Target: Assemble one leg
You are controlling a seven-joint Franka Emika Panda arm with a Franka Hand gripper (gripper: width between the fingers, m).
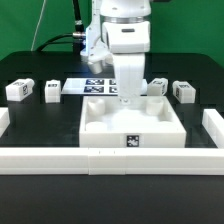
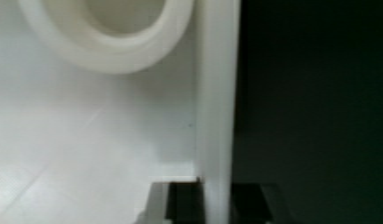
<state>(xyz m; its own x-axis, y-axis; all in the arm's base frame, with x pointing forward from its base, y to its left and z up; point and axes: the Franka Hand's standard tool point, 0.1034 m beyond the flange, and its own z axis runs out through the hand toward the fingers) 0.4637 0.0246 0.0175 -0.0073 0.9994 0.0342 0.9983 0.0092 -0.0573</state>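
Observation:
The large square white panel [image 1: 132,128] lies in the middle of the table. My gripper [image 1: 130,97] reaches down onto its far wall. In the wrist view my gripper [image 2: 218,195] has its two dark fingers [image 2: 179,205] pressed on either side of the panel's thin upright wall [image 2: 218,100], so it is shut on that wall. A round corner hole [image 2: 113,30] of the panel shows beside it. Two legs [image 1: 17,90] [image 1: 51,90] lie loose at the exterior view's left and two more [image 1: 158,86] [image 1: 183,92] at its right, all apart from my gripper.
The marker board [image 1: 92,86] lies behind the panel. A low white fence [image 1: 110,160] runs along the front, with short side pieces at the exterior view's left [image 1: 4,120] and right [image 1: 212,126].

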